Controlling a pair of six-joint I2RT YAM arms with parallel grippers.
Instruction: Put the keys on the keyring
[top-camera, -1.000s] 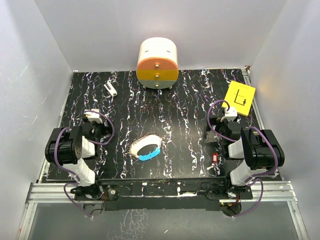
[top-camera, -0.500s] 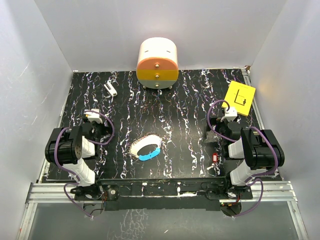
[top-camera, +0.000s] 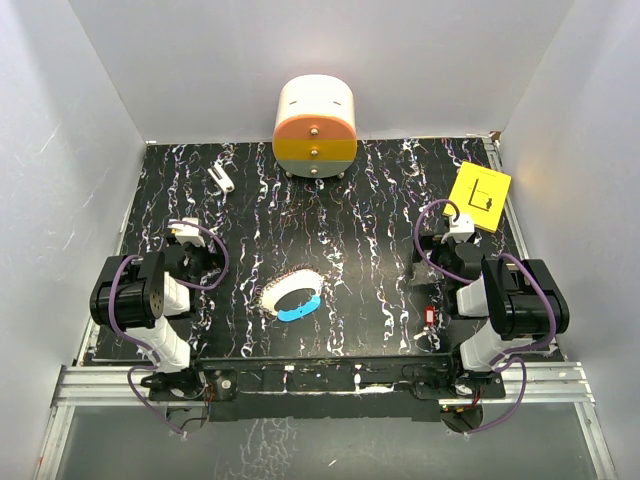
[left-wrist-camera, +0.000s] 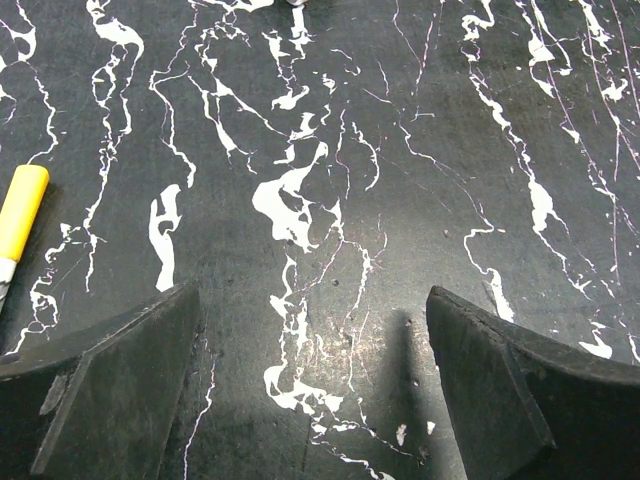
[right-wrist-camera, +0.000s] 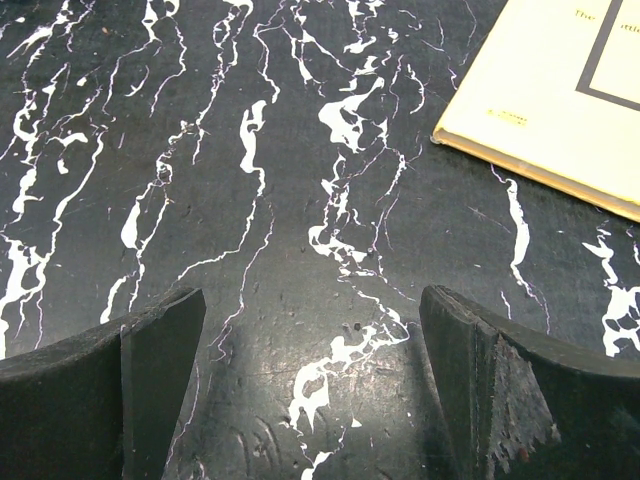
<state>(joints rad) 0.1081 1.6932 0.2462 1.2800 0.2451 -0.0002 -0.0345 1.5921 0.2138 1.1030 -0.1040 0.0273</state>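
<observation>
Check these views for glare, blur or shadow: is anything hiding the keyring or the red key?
Top external: even light, sharp; keyring and tiny red key both plain. Left wrist: soft sheen on the table between the fingers, neither item in frame. Right wrist: similar sheen, yellow book sharp.

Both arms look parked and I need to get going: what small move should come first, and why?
Probably bring the right gripper toward its own base, to hover over the red key. Its jaws stand open and empty, and the key lies loose beside that arm, well apart from the keyring. The left gripper is open and empty too, but sits farther from the key.
</observation>
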